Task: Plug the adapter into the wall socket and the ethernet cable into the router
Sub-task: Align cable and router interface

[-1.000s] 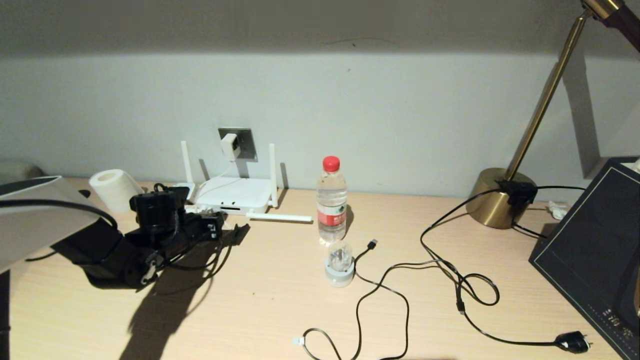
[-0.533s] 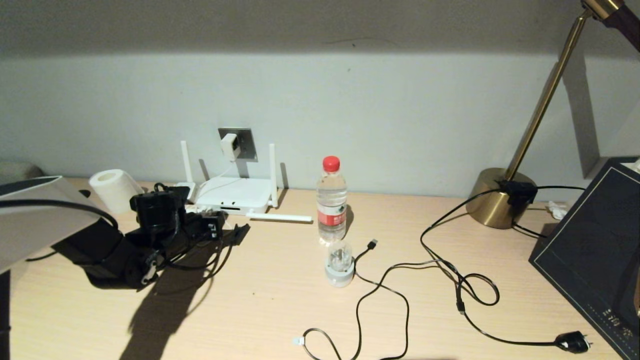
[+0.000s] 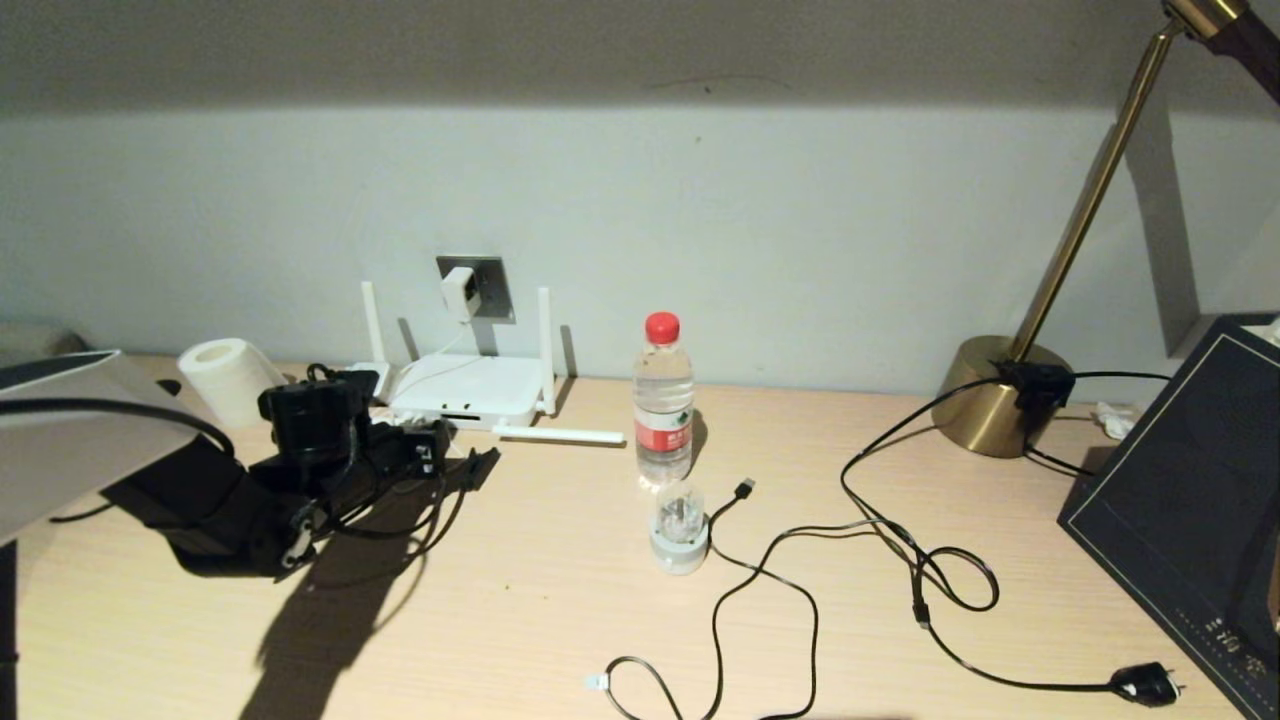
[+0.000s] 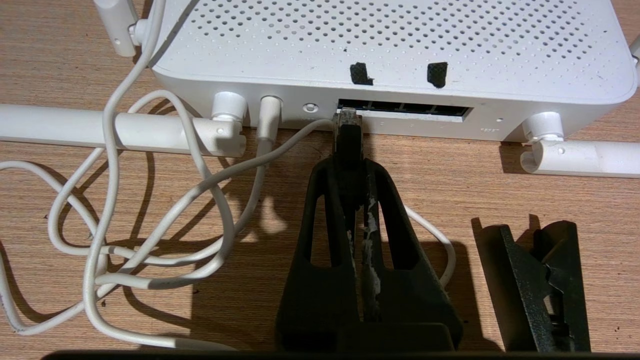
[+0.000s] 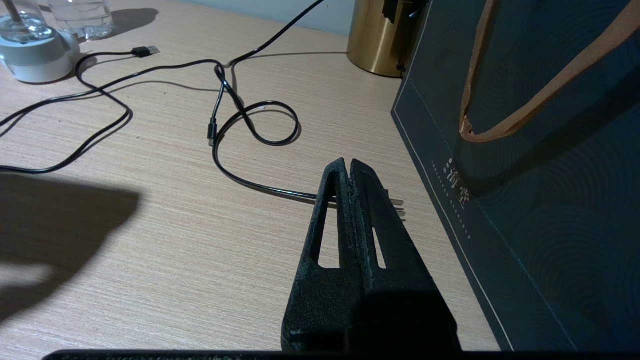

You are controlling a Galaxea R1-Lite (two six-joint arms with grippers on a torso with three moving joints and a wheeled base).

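Your left tool clenched the ethernet cable at the router's ports; slight misalignment could jam its clip.

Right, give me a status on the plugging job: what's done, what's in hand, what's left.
Done: the adapter sits on the wall socket, its white cord running down toward the router.
In hand: the left gripper is shut on the ethernet cable, its clear connector at the mouth of the router's port row, at one end of it; whether it is seated cannot be told.
Left: push it home and let go. The right gripper is shut and idle by the dark bag.
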